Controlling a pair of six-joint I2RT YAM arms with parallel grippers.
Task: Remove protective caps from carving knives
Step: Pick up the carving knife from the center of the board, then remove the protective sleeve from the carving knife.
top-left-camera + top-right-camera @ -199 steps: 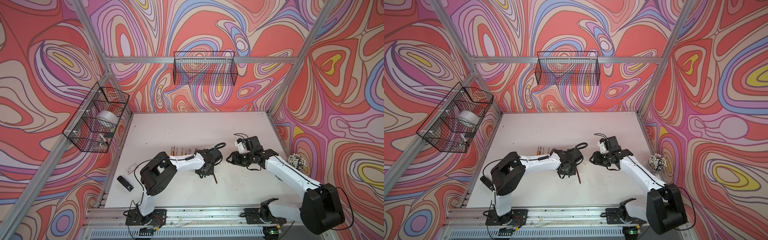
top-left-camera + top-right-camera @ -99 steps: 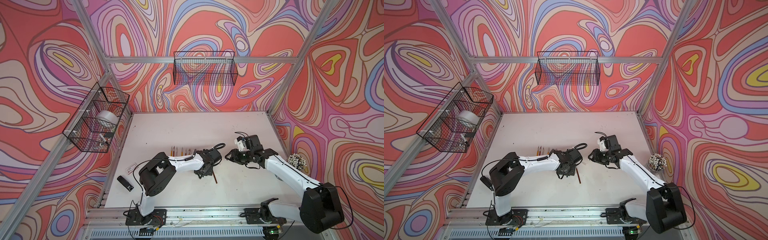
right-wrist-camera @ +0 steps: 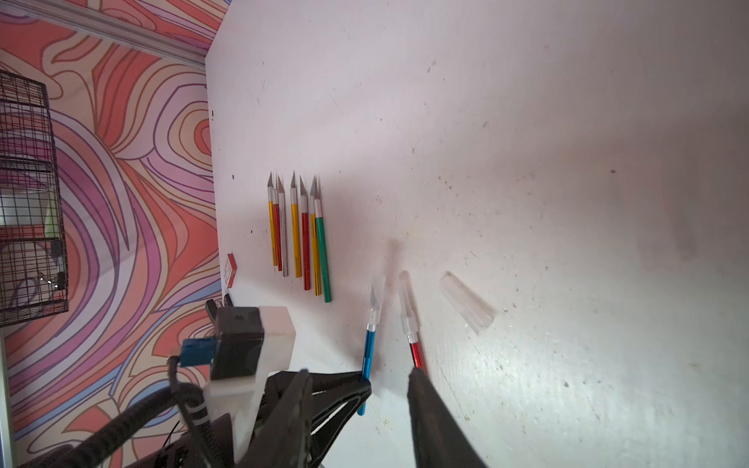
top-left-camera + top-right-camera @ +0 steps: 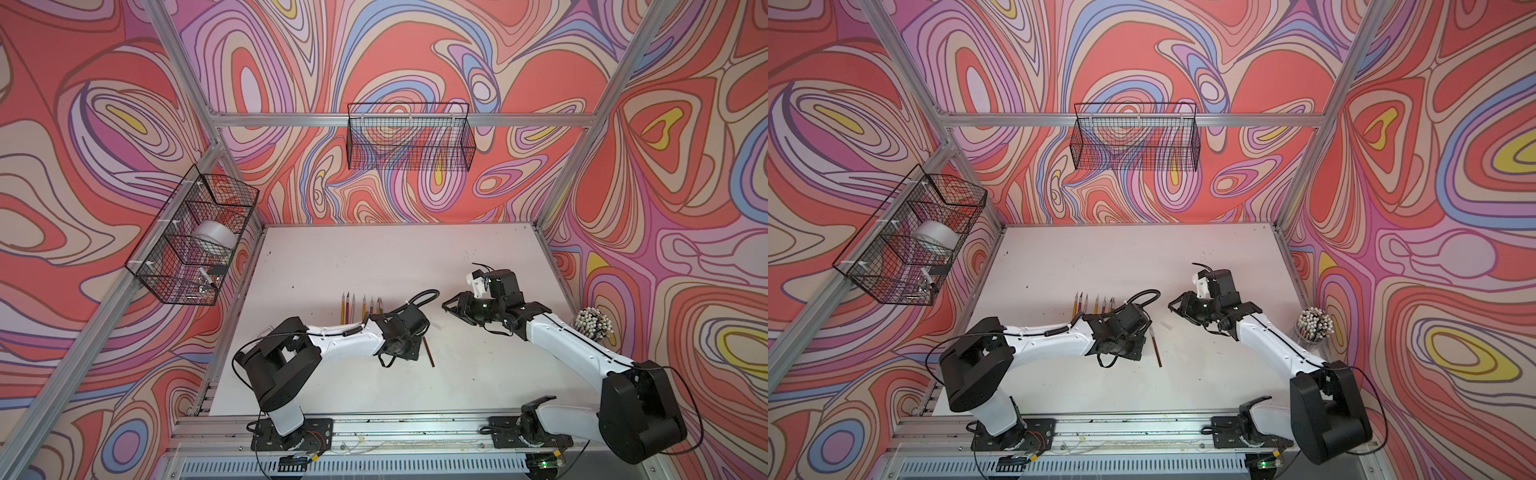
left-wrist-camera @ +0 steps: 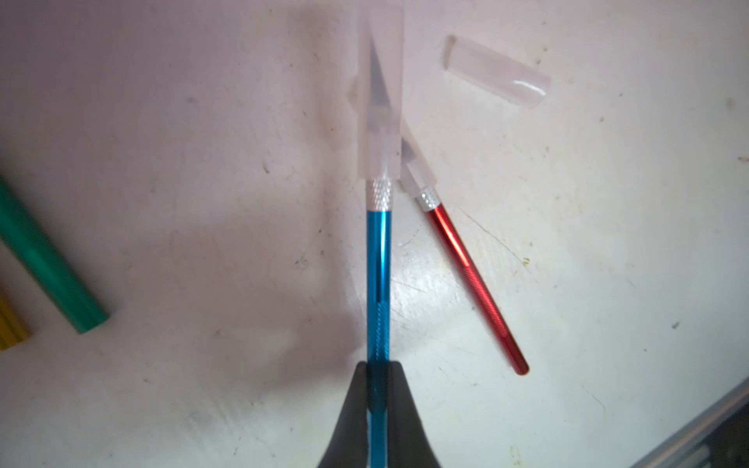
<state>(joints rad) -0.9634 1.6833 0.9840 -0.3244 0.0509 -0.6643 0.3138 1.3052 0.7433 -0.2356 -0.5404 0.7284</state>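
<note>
Left fingers [image 5: 350, 417] on blue knife [image 5: 379, 263], nine knives [image 3: 322, 259], three caps [image 5: 496, 73]

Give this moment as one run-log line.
left gripper: shut on blue metal carving knife | translucent plastic cap: on | right gripper: open

- The left arm [image 4: 345, 345], white shells on black joints, rises from its base at the lower centre-left of a top view. Its elbow is folded and its forearm lies low, reaching toward mid-frame.
- The left gripper [image 5: 377, 366], black, sits at the bottom centre of the left wrist view. Both fingers are pinched tight on the rear of a slim blue metallic carving knife [image 5: 377, 283].
- The right arm [image 4: 569, 345], in the same white and black, climbs from the lower right of a top view, with its forearm angled up and left.
- The right gripper [image 3: 358, 372] has its jaws parted and points at the left gripper. In both top views the two are near each other but apart.
</note>
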